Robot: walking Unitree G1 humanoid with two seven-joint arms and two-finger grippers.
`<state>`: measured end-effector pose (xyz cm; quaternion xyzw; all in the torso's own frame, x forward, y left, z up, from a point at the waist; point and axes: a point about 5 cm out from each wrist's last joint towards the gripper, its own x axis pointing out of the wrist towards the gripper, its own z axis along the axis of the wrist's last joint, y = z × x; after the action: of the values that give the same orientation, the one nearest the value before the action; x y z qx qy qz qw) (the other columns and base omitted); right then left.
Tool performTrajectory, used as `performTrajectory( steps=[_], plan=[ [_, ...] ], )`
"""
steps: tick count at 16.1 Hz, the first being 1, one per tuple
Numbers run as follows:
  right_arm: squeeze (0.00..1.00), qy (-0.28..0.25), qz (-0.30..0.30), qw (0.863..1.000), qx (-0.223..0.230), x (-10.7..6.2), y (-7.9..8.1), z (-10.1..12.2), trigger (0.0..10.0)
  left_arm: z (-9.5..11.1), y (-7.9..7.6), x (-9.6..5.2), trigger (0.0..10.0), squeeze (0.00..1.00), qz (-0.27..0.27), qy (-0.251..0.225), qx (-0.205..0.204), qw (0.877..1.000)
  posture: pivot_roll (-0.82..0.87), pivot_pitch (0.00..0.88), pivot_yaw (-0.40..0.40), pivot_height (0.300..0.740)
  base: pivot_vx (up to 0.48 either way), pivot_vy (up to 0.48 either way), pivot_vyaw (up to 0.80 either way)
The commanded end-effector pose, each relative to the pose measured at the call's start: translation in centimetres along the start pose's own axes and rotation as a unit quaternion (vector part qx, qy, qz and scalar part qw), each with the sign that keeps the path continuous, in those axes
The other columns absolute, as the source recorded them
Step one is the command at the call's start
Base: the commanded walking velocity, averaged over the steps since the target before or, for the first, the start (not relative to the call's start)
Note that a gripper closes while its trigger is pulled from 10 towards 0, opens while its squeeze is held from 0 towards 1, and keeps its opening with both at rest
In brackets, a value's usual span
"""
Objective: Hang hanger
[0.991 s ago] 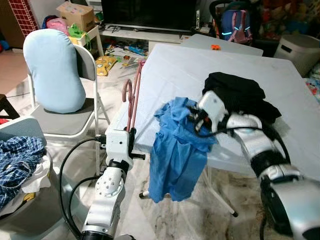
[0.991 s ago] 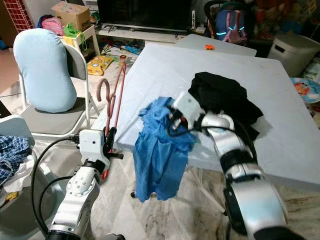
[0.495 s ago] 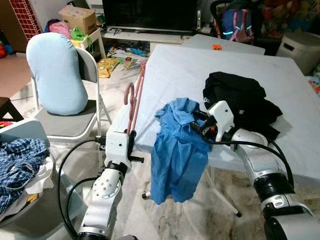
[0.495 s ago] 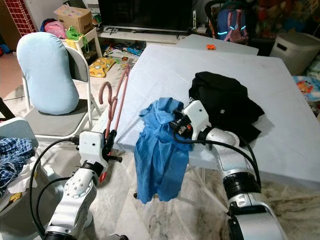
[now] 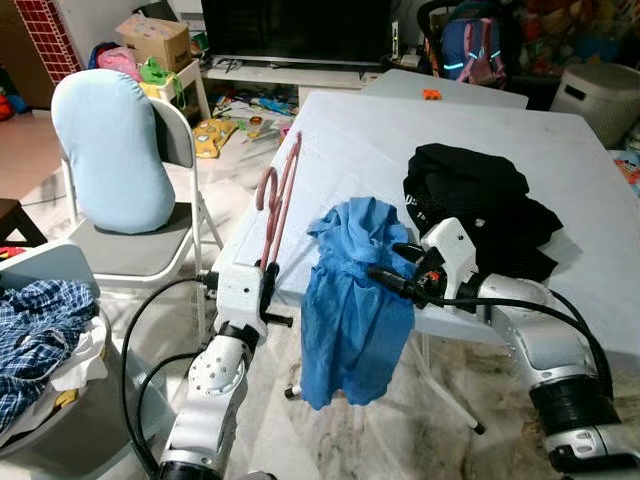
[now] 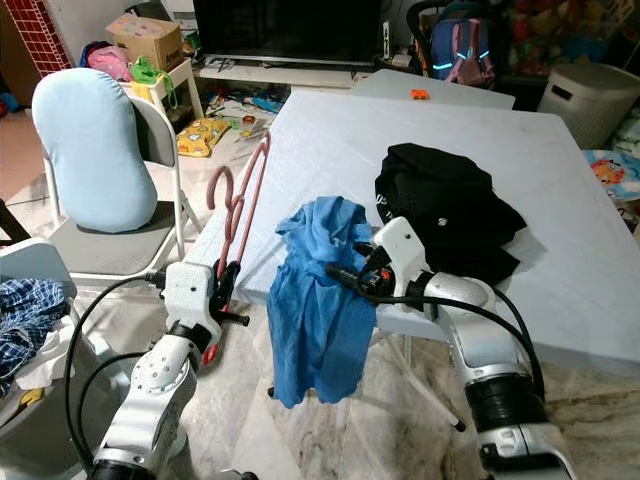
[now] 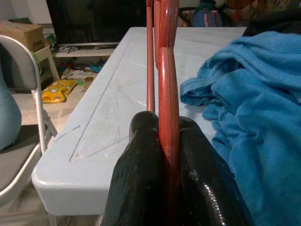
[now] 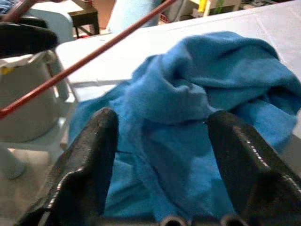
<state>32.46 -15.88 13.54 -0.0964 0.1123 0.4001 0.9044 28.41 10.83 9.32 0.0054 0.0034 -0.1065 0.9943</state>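
Hanger (image 7: 167, 89) is clamped upright in your left gripper (image 7: 164, 155) jaws; right gripper (image 8: 162, 150) jaws apart, blue shirt (image 5: 355, 290) just ahead, draped off the counter (image 5: 560, 160) edge.

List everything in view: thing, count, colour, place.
hanger: 1, red, upright beside table's left edge, clamped in left gripper
blue shirt: 1, draped over table's near edge
black garment: 1, heaped on table, right of shirt
table: 1, white, centre
chair: 1, grey, left of table
cushion: 1, pale blue, against chair back
basket: 1, grey, lower left, holds plaid clothes
TV: 1, black, far wall
backpack: 1, blue, behind table
left gripper: shut on hanger
right gripper: fingers open, at blue shirt
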Motion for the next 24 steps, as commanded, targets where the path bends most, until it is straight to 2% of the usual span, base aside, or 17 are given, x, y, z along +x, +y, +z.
performTrajectory(
  steps=[1, 6, 10, 12, 13, 18, 20, 24],
  plan=[
    [1.00, 0.008, 0.014, 1.000, -0.011, -0.2, 0.4, 0.3, 10.0, 0.1, 0.1, 0.2, 10.0, 0.00, -0.002, -0.001, 0.001, 1.000, -0.04, 0.000, 0.042, 0.740, 0.000, 0.000, 0.00],
    [1.00, 0.026, 0.010, 1.000, -0.010, -0.7, 1.4, -0.1, 10.0, 0.1, 0.0, 0.4, 10.0, 0.00, -0.005, -0.001, 0.001, 1.000, -0.05, 0.000, 0.042, 0.740, 0.000, 0.000, 0.00],
    [0.98, 0.013, -0.025, 1.000, -0.014, 0.6, 3.6, -1.0, 10.0, 0.1, 0.2, 0.3, 10.0, 0.00, -0.006, -0.001, 0.004, 1.000, -0.04, 0.000, 0.049, 0.740, 0.000, 0.000, 0.00],
    [0.15, 0.009, -0.030, 0.999, -0.010, 1.2, 4.4, -1.1, 10.0, 0.1, 0.3, 0.2, 10.0, 0.00, -0.005, -0.001, 0.005, 1.000, -0.04, 0.000, 0.051, 0.740, 0.000, 0.000, 0.00],
    [0.00, 0.010, -0.050, 0.999, -0.008, 1.6, 4.6, -1.4, 10.0, 0.1, 0.3, 0.2, 10.0, 0.00, -0.006, -0.001, 0.006, 1.000, -0.04, 0.000, 0.051, 0.740, 0.000, 0.000, 0.00],
    [0.00, 0.035, -0.153, 0.987, -0.024, 2.4, 4.3, -3.1, 10.0, 0.1, 0.3, 0.2, 10.0, 0.00, -0.008, -0.001, 0.007, 1.000, -0.03, 0.000, 0.053, 0.740, 0.000, 0.000, 0.00],
    [0.00, 0.044, -0.168, 0.984, -0.030, 2.5, 4.2, -3.6, 0.0, 0.1, 0.3, 0.2, 10.0, 0.00, -0.008, -0.001, 0.007, 1.000, -0.03, 0.001, 0.051, 0.740, 0.000, 0.000, 0.00],
    [0.00, 0.062, -0.197, 0.977, -0.052, 3.0, 4.0, -4.2, 0.0, 0.2, 0.1, 0.2, 10.0, 0.00, -0.008, -0.001, 0.005, 1.000, -0.03, 0.000, 0.046, 0.740, 0.000, 0.000, 0.00]
  ],
)
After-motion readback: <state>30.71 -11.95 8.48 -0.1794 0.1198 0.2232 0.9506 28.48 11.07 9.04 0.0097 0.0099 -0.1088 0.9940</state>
